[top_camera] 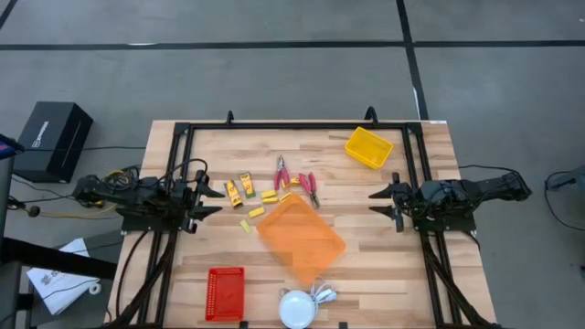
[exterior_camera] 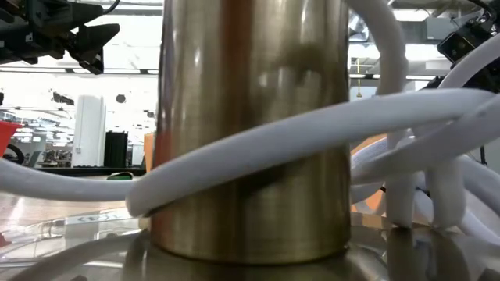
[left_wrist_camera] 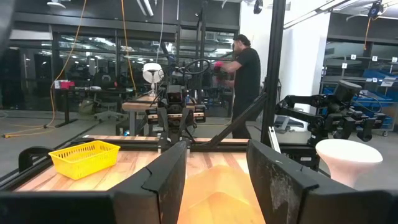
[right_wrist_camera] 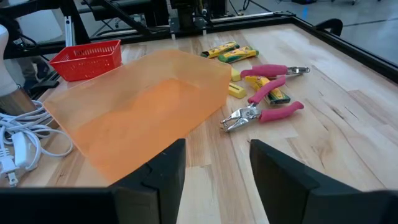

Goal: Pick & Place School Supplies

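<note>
Two grippers: left gripper (top_camera: 217, 200) at the table's (top_camera: 393, 265) left edge, right gripper (top_camera: 376, 203) at its right edge; both parted, empty.
Pliers (right_wrist_camera: 264, 114): table centre, beside orange tray (top_camera: 300, 238).
Packets (top_camera: 240, 188): markings unreadable.
Low view: blocked by cord (exterior_camera: 312, 133).

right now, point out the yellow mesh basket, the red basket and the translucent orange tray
yellow mesh plastic basket (top_camera: 368, 147), high view, its floor
red slatted plastic basket (top_camera: 225, 293), high view, its centre
translucent orange plastic tray (top_camera: 300, 236), high view, its base
</note>
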